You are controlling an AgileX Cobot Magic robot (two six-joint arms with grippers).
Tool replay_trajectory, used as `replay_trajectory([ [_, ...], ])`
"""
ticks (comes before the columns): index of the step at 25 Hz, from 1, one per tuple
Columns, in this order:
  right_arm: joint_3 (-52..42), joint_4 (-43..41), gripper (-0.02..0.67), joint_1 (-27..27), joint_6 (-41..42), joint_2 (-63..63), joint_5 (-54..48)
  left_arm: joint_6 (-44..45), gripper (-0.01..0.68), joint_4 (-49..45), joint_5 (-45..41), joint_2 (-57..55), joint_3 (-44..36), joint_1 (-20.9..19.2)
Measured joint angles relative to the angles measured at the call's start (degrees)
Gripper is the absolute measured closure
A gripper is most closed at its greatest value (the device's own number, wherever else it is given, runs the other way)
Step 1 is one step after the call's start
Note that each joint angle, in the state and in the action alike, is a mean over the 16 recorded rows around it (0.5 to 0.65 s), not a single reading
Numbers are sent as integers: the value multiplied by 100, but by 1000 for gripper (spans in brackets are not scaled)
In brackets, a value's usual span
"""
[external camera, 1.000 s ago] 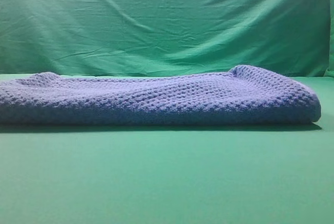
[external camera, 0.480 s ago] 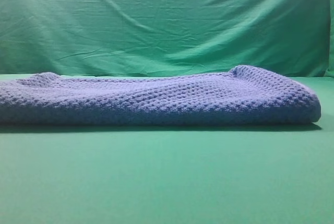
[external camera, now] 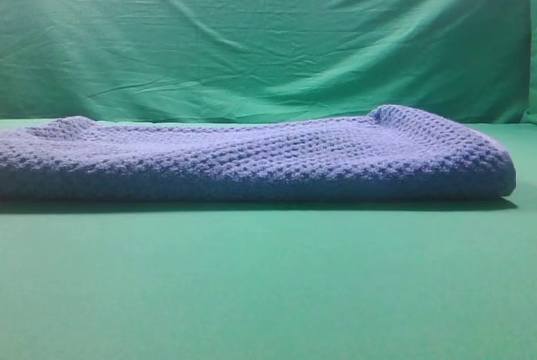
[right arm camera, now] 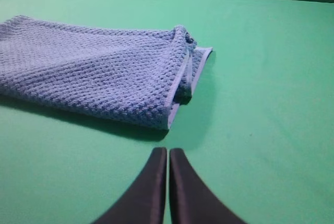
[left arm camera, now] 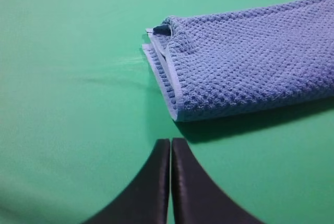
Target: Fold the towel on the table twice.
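The blue-grey waffle-weave towel (external camera: 252, 159) lies folded in layers across the green table (external camera: 268, 284). In the left wrist view its left end (left arm camera: 250, 62) shows stacked paler hems. In the right wrist view its right end (right arm camera: 99, 72) shows the same layered hems. My left gripper (left arm camera: 170, 143) is shut and empty, hovering just in front of the towel's left corner. My right gripper (right arm camera: 168, 152) is shut and empty, just in front of the towel's right corner. Neither gripper shows in the exterior high view.
A wrinkled green backdrop curtain (external camera: 268, 33) hangs behind the table. Bare green table surface lies in front of the towel and beyond both its ends.
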State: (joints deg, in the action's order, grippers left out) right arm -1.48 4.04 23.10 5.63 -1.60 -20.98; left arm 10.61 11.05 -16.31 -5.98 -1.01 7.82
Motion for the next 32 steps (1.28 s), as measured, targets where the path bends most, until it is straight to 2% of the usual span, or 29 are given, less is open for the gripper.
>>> replay_trajectory([
  [11, 0, 0, 649, -1106, 0, 120, -22, 3, 673, 2, -13, 500, 0, -513],
  [17, 0, 0, 649, -1709, 0, 199, -23, 3, 673, 6, -15, 654, 0, -645],
  [23, 0, 0, 649, -1948, 0, 220, -23, 3, 673, 9, -15, 660, 0, -652],
  [32, 0, 0, 649, -1988, 0, 220, -24, 3, 673, 10, -47, 660, 0, -652],
])
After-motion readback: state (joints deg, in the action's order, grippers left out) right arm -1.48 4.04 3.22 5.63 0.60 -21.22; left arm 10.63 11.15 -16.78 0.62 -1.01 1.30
